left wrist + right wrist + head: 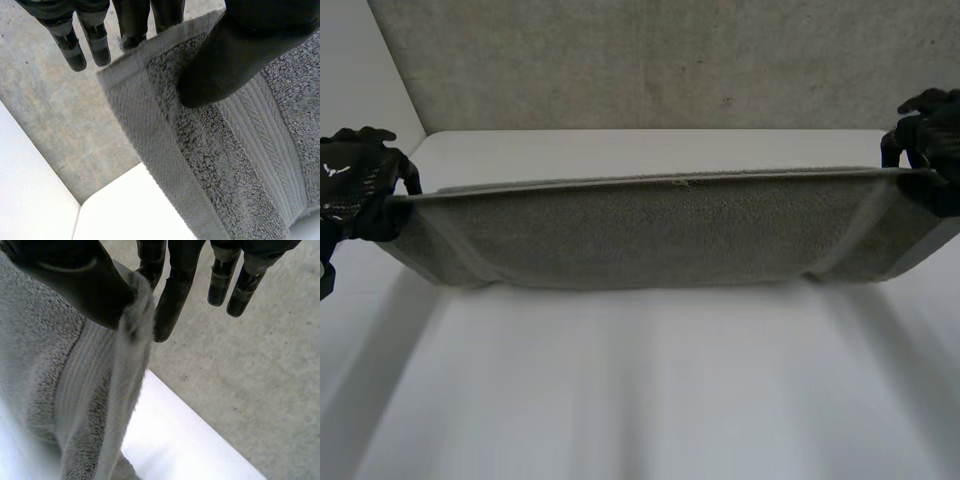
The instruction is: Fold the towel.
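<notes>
White table [640,400] runs out in front, and over its far half hangs the one grey towel [660,235], stretched wide between two hands. At one top corner the left hand [360,180] is clamped on, thumb [235,55] pressing the cloth against the fingers [132,22]. The right hand [925,135] nips the other top corner the same way. The towel's lower edge seems to rest on the table, though I can't be sure from here. I'd judge the folding barely begun: the long edge is lifted, no finished crease shows, and the laying over and any further folds are left to do. Count: one towel, two hands, one table, one grey panel [660,60] behind.
</notes>
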`<act>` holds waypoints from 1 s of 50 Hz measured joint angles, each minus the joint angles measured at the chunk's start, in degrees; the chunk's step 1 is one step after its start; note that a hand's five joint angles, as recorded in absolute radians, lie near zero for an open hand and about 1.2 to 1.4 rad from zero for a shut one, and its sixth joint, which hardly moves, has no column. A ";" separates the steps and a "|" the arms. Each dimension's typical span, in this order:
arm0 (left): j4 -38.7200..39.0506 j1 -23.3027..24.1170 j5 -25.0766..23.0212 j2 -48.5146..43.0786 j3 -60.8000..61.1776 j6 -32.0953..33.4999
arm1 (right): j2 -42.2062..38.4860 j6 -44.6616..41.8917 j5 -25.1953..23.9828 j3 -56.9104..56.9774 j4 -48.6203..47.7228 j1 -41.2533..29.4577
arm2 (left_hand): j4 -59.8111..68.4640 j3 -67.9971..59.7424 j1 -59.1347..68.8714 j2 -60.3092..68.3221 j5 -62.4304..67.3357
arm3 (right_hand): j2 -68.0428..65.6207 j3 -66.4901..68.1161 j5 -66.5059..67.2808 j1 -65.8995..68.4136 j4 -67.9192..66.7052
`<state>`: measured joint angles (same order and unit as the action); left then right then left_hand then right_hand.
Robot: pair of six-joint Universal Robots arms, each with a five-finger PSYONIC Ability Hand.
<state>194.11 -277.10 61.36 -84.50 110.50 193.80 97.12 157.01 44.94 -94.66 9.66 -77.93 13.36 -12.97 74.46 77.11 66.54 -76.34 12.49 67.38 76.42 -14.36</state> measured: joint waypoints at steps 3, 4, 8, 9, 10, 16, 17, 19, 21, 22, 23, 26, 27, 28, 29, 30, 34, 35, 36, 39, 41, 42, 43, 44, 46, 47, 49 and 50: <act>-0.17 0.23 -0.50 -3.32 -1.21 0.15 | -5.03 -1.76 -0.75 0.85 0.26 -0.07 | 0.00 0.00 0.00 0.04 0.00 | 0.00 0.00 0.00 0.00 0.00; -0.18 0.68 -0.52 -4.90 -1.75 0.24 | -7.03 -2.71 -0.82 1.14 0.32 -0.40 | 0.00 0.00 0.00 0.06 0.08 | 0.00 0.00 0.00 0.00 0.00; -0.06 3.18 -0.12 -10.81 -4.28 0.51 | -13.47 -6.70 -0.42 2.64 0.36 -2.30 | 0.00 0.00 0.02 0.14 0.91 | 0.00 0.00 0.34 0.00 0.00; -0.02 3.93 0.08 -12.49 -5.17 0.56 | -15.23 -7.87 -0.07 3.28 0.38 -2.97 | 0.00 0.00 0.20 0.16 1.04 | 0.00 0.00 0.37 0.00 0.00; -0.02 4.63 0.28 -14.13 -6.10 0.59 | -16.94 -9.00 0.36 4.02 0.38 -3.66 | 0.00 0.00 0.30 0.18 1.05 | 0.00 0.00 0.37 0.00 0.00; 0.11 6.92 1.85 -22.88 -12.74 0.63 | -26.02 -13.28 3.54 10.02 0.19 -7.37 | 0.00 0.00 0.31 0.22 1.05 | 0.00 0.00 0.37 0.00 0.00; 0.13 7.16 2.20 -24.47 -14.22 0.63 | -27.44 -13.69 3.99 11.21 0.17 -7.84 | 0.00 0.00 0.31 0.22 1.06 | 0.00 0.00 0.38 0.00 0.00; 0.11 7.61 2.92 -27.67 -17.34 0.63 | -30.46 -14.25 4.69 13.73 0.03 -8.50 | 0.00 0.00 0.31 0.22 1.05 | 0.00 0.00 0.37 0.00 0.00; 0.07 8.10 3.58 -30.54 -20.23 0.62 | -33.17 -14.51 5.16 16.02 -0.12 -8.90 | 0.00 0.00 0.31 0.22 1.05 | 0.00 0.00 0.37 0.00 0.00; 0.04 8.41 3.98 -32.19 -21.89 0.63 | -34.75 -14.58 5.39 17.31 -0.26 -9.15 | 0.00 0.00 0.31 0.22 1.06 | 0.00 0.00 0.38 0.00 0.00; 0.03 8.69 4.32 -33.61 -23.31 0.64 | -36.13 -14.62 5.61 18.42 -0.41 -9.42 | 0.00 0.00 0.31 0.22 1.06 | 0.00 0.00 0.37 0.00 0.00; 0.07 9.32 5.26 -37.11 -26.65 0.81 | -39.54 -14.65 6.72 21.11 -1.42 -10.45 | 0.00 0.00 0.31 0.22 1.05 | 0.00 0.00 0.38 0.00 0.00; 0.10 9.53 5.64 -38.44 -27.87 0.95 | -40.83 -14.66 7.41 22.09 -2.13 -10.96 | 0.00 0.00 0.31 0.22 1.06 | 0.00 0.00 0.38 0.00 0.00; 0.15 9.70 5.96 -39.50 -28.80 1.12 | -41.95 -14.65 8.12 22.92 -2.96 -11.45 | 0.00 0.00 0.31 0.22 1.06 | 0.00 0.00 0.37 0.00 0.00; 0.25 9.91 6.35 -40.75 -29.90 1.38 | -43.11 -14.61 9.08 23.75 -4.13 -11.95 | 0.00 0.00 0.31 0.22 1.06 | 0.00 0.00 0.38 0.00 0.00; 0.27 10.03 6.56 -41.43 -30.47 1.54 | -43.64 -14.59 9.52 24.13 -4.75 -12.18 | 0.00 0.00 0.31 0.22 1.05 | 0.00 0.00 0.38 0.00 0.00; 0.55 10.84 7.81 -45.10 -33.47 2.76 | -46.88 -14.42 12.80 26.30 -10.28 -13.51 | 0.00 0.00 0.31 0.22 1.06 | 0.00 0.00 0.38 0.00 0.00; 0.62 11.07 8.18 -46.09 -34.23 3.22 | -47.64 -14.35 13.51 26.81 -11.97 -13.82 | 0.00 0.00 0.31 0.22 1.06 | 0.00 0.00 0.37 0.00 0.00; 0.72 11.24 8.50 -46.95 -34.89 3.65 | -48.31 -14.27 14.13 27.25 -13.54 -14.09 | 0.00 0.00 0.31 0.22 1.06 | 0.00 0.00 0.38 0.00 0.00; 1.24 11.56 9.25 -48.88 -36.25 4.94 | -49.92 -14.08 15.20 28.49 -16.96 -14.78 | 0.00 0.00 0.31 0.22 1.06 | 0.00 0.00 0.38 0.00 0.00; 1.84 11.66 9.71 -49.79 -36.88 5.84 | -50.89 -14.00 15.57 29.33 -18.41 -15.18 | 0.00 0.00 0.31 0.22 1.06 | 0.00 0.00 0.37 0.01 0.00; 2.48 11.71 10.15 -50.46 -37.29 6.64 | -51.61 -13.96 15.74 29.88 -19.12 -15.47 | 0.00 0.00 0.31 0.22 1.06 | 0.07 0.00 0.37 -0.08 0.00; 2.78 11.72 10.36 -50.69 -37.42 6.96 | -51.90 -13.95 15.81 30.10 -19.36 -15.58 | 0.00 0.00 0.31 0.22 1.05 | 2.41 0.00 -1.73 -2.31 0.00; 3.55 11.74 10.88 -51.13 -37.70 7.62 | -52.49 -13.93 15.98 30.58 -19.76 -15.79 | 0.00 0.00 0.31 0.22 1.06 | 9.14 0.00 -8.25 -8.67 0.00; 4.53 11.82 11.52 -51.56 -37.89 8.33 | -53.33 -13.94 16.29 31.12 -20.04 -16.16 | 0.00 0.00 -2.14 -2.39 -1.76 | 20.78 0.00 -20.64 -20.44 0.00; 4.84 11.84 11.75 -51.65 -37.90 8.52 | -53.57 -13.94 16.51 31.29 -20.10 -16.28 | 0.00 0.00 -9.48 -10.06 -8.16 | 23.95 0.00 -23.42 -23.83 0.00; 5.49 11.94 12.30 -51.70 -37.81 8.89 | -53.99 -13.95 17.16 31.52 -20.11 -16.53 | 0.00 0.00 -27.49 -28.64 -26.45 | 32.69 0.00 -33.76 -32.94 0.00; 5.78 12.02 12.62 -51.62 -37.68 9.02 | -54.15 -13.95 17.78 31.56 -20.07 -16.68 | 0.00 0.00 -39.50 -40.82 -38.82 | 39.76 0.00 -41.24 -40.18 0.00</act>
<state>199.88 -265.09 73.98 -136.12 72.83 202.83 42.97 143.06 62.72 -63.10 -10.41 -94.61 13.36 -12.97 34.96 36.28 27.72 -36.59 12.49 26.14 36.24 -14.37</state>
